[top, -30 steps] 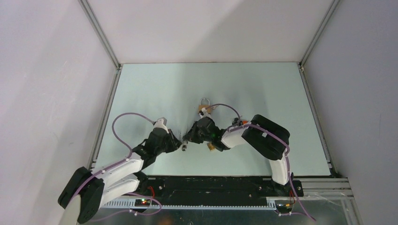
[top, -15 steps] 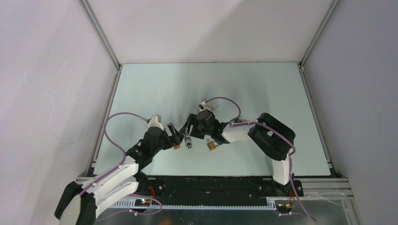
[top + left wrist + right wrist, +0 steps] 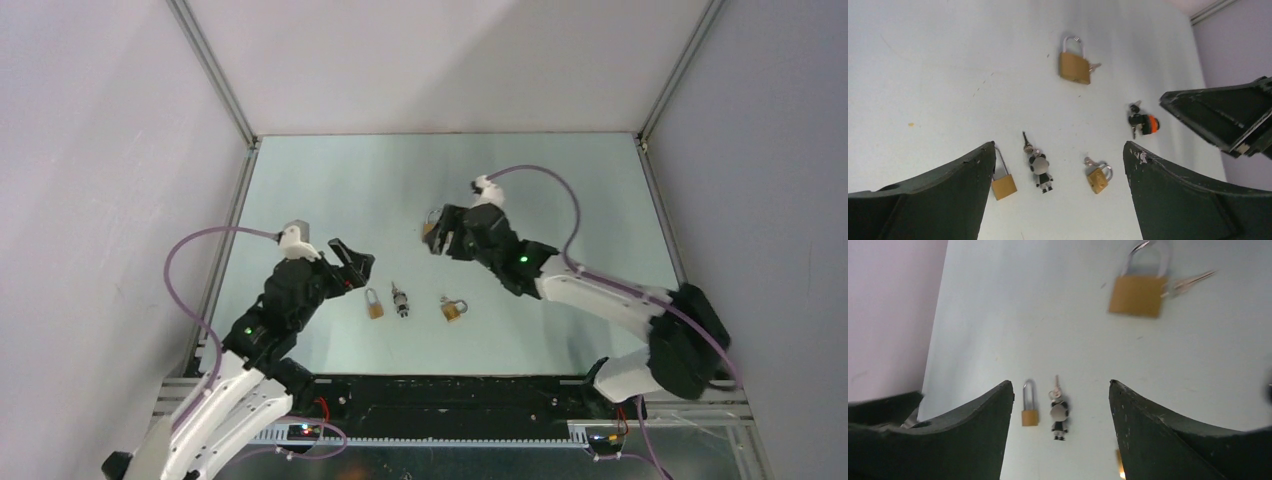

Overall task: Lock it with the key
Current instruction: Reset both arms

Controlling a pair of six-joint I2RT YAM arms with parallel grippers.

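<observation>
Left gripper (image 3: pixel 352 258): left of key (image 3: pixel 401 300), jaws spread wide, nothing held. Small padlock (image 3: pixel 373 305) laid just left of key; second padlock (image 3: pixel 453 310) near on right. Right gripper (image 3: pixel 438 235): beyond key, spread wide, empty. Step judged: key pickup; low, flat pinch called for.

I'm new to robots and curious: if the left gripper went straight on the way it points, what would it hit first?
Probably the table, right beside the key; depth is unclear, so maybe the key itself.
</observation>
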